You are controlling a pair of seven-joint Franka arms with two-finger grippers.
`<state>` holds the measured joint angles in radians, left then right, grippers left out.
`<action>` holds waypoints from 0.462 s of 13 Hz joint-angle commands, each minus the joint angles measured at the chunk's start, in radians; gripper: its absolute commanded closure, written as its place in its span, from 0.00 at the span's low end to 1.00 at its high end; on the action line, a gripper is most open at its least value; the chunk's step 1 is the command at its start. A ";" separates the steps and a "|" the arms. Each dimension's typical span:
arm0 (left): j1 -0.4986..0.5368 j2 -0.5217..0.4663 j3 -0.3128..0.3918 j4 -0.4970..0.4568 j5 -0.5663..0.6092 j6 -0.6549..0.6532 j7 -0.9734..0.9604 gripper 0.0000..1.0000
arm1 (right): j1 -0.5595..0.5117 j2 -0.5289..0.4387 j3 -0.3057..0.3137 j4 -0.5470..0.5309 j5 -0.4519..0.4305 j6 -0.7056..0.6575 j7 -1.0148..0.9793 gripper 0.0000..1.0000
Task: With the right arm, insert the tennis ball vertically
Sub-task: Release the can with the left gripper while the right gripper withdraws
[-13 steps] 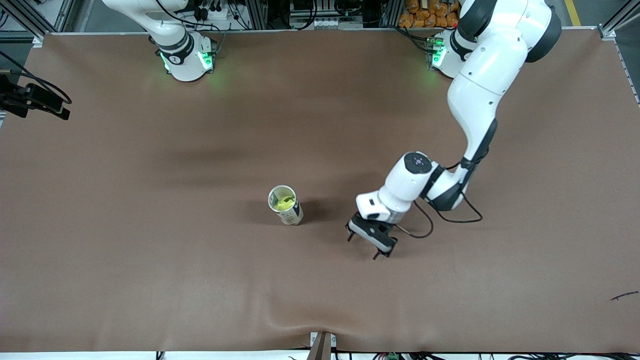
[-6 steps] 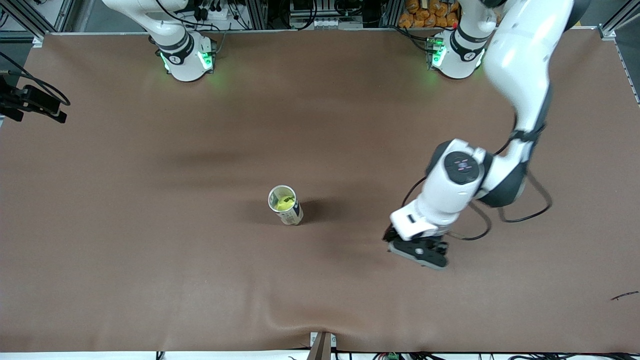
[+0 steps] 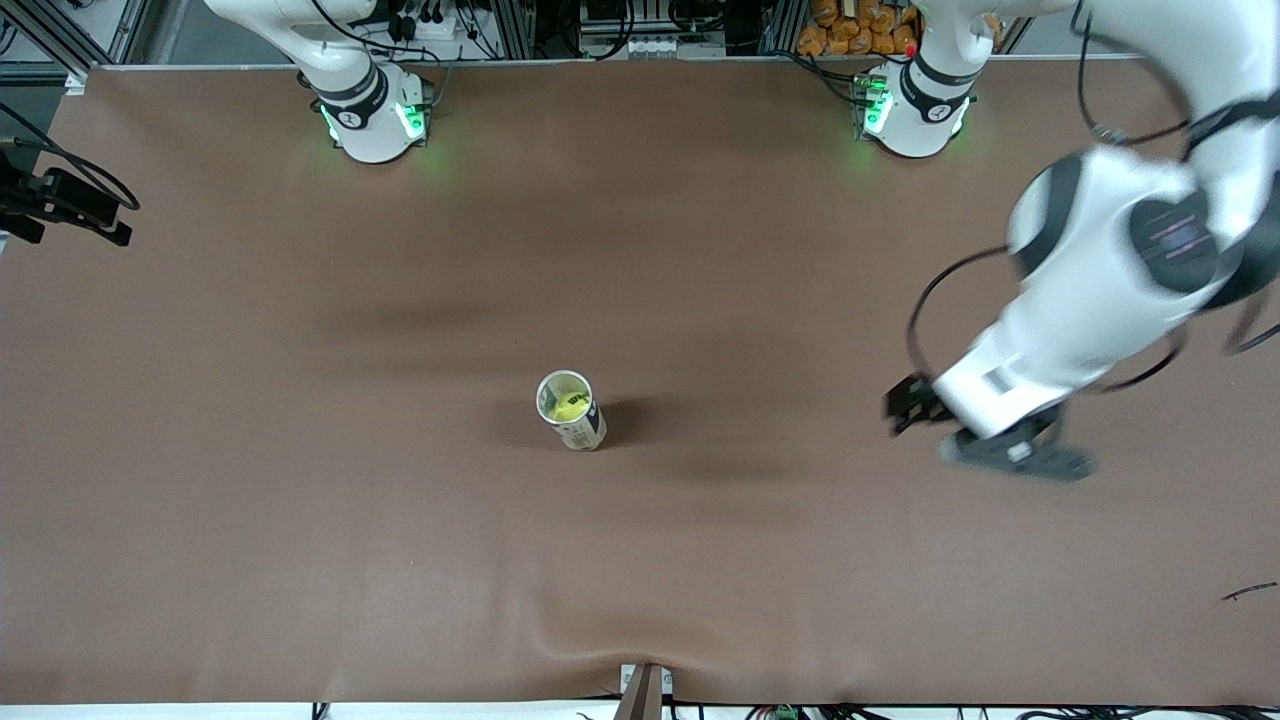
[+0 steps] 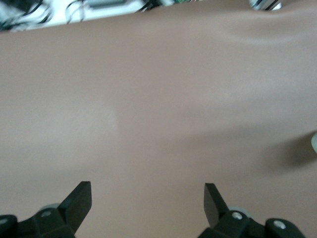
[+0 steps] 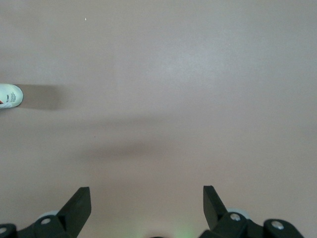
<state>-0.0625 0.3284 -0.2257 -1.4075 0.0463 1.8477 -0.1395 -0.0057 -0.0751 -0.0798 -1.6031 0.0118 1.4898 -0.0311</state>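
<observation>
The left arm [image 3: 1100,270] has swung away from the cup [image 3: 571,410] and risen. A second ago its left gripper [image 3: 985,435] hung low over the counter [image 3: 300,500] just beside the cup, toward the left arm's end. Half a second ago it had drawn farther off. Now it is well apart from the cup, over bare counter near that end, its fingers [image 4: 79,198] spread wide with nothing between them. The arm's elbow now looms larger and appears blurred.
</observation>
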 commanded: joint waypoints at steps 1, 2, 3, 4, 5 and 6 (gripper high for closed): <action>0.013 -0.156 0.072 -0.048 -0.051 -0.164 -0.008 0.00 | -0.022 0.003 0.014 0.020 -0.018 -0.011 -0.012 0.00; 0.021 -0.187 0.083 -0.048 -0.057 -0.218 -0.006 0.00 | -0.023 0.003 0.012 0.022 -0.018 -0.011 -0.012 0.00; 0.035 -0.216 0.088 -0.048 -0.057 -0.264 -0.006 0.00 | -0.023 0.003 0.012 0.022 -0.018 -0.011 -0.012 0.00; 0.041 -0.244 0.089 -0.048 -0.055 -0.296 -0.011 0.00 | -0.023 0.003 0.012 0.022 -0.018 -0.011 -0.012 0.00; 0.055 -0.270 0.089 -0.050 -0.049 -0.307 -0.011 0.00 | -0.020 0.005 0.012 0.020 -0.018 -0.011 -0.012 0.00; 0.067 -0.288 0.089 -0.051 -0.046 -0.336 -0.005 0.00 | -0.017 0.006 0.012 0.020 -0.018 -0.011 -0.012 0.00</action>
<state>-0.0160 0.0928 -0.1357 -1.4228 0.0074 1.5411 -0.1394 -0.0085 -0.0744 -0.0815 -1.5993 0.0117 1.4896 -0.0311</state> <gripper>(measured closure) 0.000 0.000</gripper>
